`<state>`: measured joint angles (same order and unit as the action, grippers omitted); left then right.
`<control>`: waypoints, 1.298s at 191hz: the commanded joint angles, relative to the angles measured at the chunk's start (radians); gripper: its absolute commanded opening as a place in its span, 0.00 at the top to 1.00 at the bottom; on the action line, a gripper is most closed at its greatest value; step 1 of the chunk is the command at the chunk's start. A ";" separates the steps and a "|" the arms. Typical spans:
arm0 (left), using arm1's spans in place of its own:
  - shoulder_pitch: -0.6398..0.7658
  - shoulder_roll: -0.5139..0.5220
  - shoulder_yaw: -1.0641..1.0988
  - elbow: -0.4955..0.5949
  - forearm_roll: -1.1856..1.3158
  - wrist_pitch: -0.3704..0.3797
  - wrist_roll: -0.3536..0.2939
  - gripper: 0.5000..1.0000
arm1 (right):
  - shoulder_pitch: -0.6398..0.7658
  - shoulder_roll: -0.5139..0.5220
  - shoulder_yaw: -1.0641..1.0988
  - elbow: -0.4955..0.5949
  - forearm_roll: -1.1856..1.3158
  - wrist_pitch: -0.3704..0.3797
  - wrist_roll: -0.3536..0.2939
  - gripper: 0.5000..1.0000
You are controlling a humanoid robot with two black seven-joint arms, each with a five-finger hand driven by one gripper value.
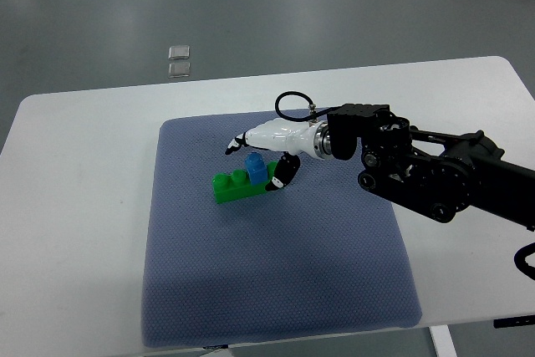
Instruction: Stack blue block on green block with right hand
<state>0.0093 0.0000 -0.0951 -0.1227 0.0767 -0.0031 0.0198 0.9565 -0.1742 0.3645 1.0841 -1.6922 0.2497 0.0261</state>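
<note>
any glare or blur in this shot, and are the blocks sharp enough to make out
Top view: even, soft light, no strong glare; faint shadow under the right hand; blue block and green block are small but reasonably sharp; grey mat texture is clear.

A white worktop (75, 206) with rounded corners fills most of the view, its far edge running from the left side up toward the right. On it lies a blue-grey mat (276, 282) — roughly square, dotted in texture, with rounded corners — set near the middle and reaching almost to the near edge. Bare white shows on the left, on the right and along the far side. On the mat's far half sits a green block (232, 187), long and studded, lying slightly aslant. Beyond the worktop is grey floor (100, 6), where two small pale squares (179, 60) lie one behind the other — what they are cannot be told.
</note>
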 commanded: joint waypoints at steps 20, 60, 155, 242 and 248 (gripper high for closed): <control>0.000 0.000 0.000 0.000 0.000 0.000 0.000 0.00 | 0.025 -0.019 0.011 0.000 0.000 0.002 0.000 0.18; 0.000 0.000 0.000 0.000 0.000 0.000 0.000 0.00 | 0.080 -0.077 0.013 0.003 0.013 0.003 0.002 0.17; 0.000 0.000 0.000 0.000 0.000 0.000 0.000 0.00 | 0.119 -0.094 0.263 -0.059 0.319 -0.109 0.002 0.17; 0.001 0.000 0.000 0.000 0.000 0.000 0.000 0.00 | 0.028 -0.024 0.329 -0.208 1.152 -0.492 0.002 0.17; 0.000 0.000 0.000 0.000 0.000 0.000 0.000 0.00 | 0.024 -0.018 0.340 -0.219 1.191 -0.492 0.002 0.17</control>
<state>0.0099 0.0000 -0.0951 -0.1227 0.0767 -0.0031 0.0199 0.9976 -0.2096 0.6799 0.9074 -0.6517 -0.2141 0.0279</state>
